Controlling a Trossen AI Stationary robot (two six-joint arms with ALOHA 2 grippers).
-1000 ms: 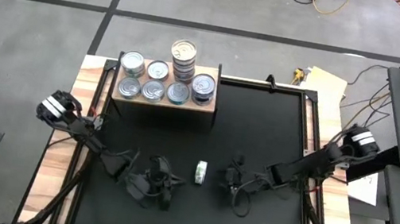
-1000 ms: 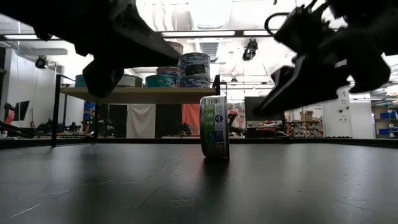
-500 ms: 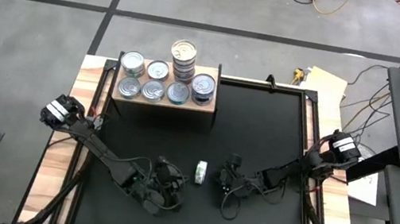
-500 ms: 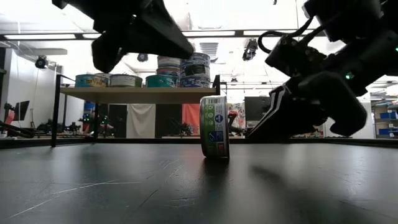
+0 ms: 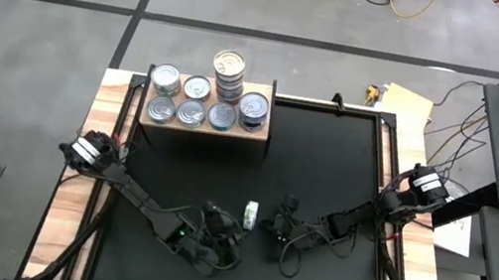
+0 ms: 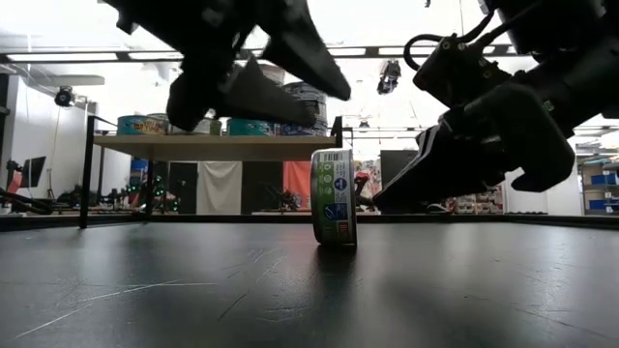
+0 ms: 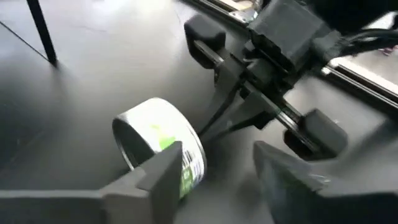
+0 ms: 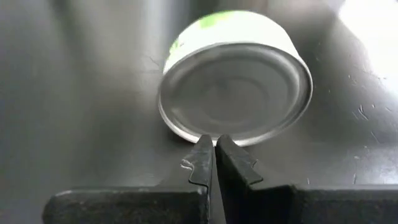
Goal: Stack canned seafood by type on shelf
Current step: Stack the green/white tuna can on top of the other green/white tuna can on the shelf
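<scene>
1. Target: one short round metal tin with a green-and-white label (image 5: 250,215), standing on its rim on the black table top (image 5: 326,162), well apart from the light-brown wooden shelf (image 5: 204,129). The other tins (image 5: 192,111) sit on the shelf top, one pile higher than the rest (image 5: 228,73).

2. Right gripper (image 8: 213,163): fingers pressed together, nothing between them. Their joined tips point at the tin's silver flat face (image 8: 239,93), just short of it or barely touching; you cannot tell which from the right wrist view.

3. Left gripper (image 7: 214,168): jaws parted, holding nothing. One finger (image 7: 163,171) overlaps the tin's labelled wall in the left wrist view; the other (image 7: 286,174) stands clear on the far side. The tin is not yet between the jaws.

4. Judged step: the two grippers work the on-edge tin together, probably to tip it flat or steady it for a grasp.

5. If you push with the clenched right tips, press high on the flat face, slowly. A tin on its rim will likely roll rather than topple if pushed off-centre.

6. Use the open left jaws as a backstop on the side opposite the right tips, so the tin cannot skate away.

7. Once it lies flat, bring the jaws over it so the wall sits between both fingers, then close.

8. Risk: both grippers are crowded near one small tin; keep their fingers from colliding.
</scene>
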